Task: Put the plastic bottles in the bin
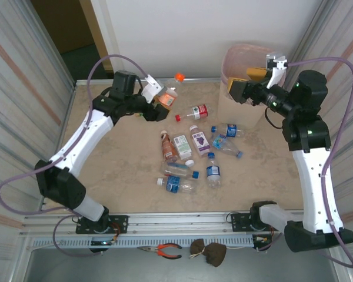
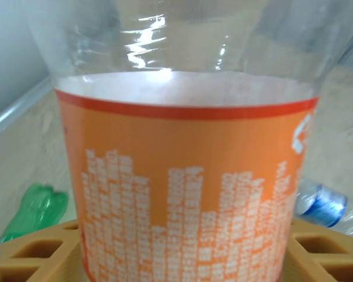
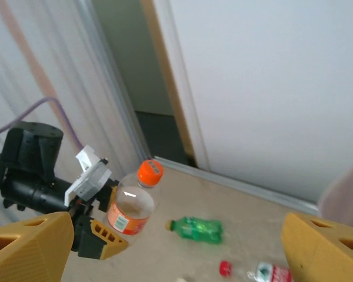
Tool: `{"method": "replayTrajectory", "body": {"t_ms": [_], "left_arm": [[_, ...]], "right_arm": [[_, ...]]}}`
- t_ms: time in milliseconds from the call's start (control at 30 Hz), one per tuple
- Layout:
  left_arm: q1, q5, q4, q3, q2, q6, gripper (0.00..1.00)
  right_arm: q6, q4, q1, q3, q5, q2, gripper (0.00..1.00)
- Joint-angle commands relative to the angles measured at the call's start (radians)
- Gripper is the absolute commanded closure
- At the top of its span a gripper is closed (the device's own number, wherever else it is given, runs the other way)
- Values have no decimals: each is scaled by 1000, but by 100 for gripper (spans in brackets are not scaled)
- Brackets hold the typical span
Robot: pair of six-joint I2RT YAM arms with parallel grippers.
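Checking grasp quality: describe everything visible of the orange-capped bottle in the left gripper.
The orange-capped bottle is clear plastic, apparently empty, with an orange label bearing white blocks and a red top band. Held near upright, cap uppermost, over the table's far side. The left gripper clamps it at the label, tan lattice fingers on either side.

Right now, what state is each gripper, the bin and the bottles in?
left gripper: shut on the orange-label bottle.
orange-label bottle: capped, held off the table.
right gripper: open, empty, near the bin.
bin: upright; contents hidden.
green bottle: lying on its side on the table.
purple-label bottle: lying on its side, cap on.
other bottles: lying loose on the table.
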Motion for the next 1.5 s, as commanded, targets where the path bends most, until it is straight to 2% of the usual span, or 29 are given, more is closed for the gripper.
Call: {"method": "replayTrajectory", "body": {"t_ms": [0,300,567,833,1200,1467], "left_arm": [[0,172,181,-36,-81,-119,50],[-15,356,478,-124,-207,-313,51],[-93,407,528,-113,-285,-315,51],[-159,407,534,-103,-331,-308,51],[-190,367,553,-112,-346,-312,51],[-193,357,575,-118,-349,-311,51]], "right_arm": [[4,145,56,-16,-90,-20,9],[-84,227,269,-19,-125,-2,4],[-98,239,433,59,-103,60,1],[-118,201,537,142,-83,133,0],[-211,103,622,184,-98,180,10],[-210,93,626,193,-90,187,24]]}}
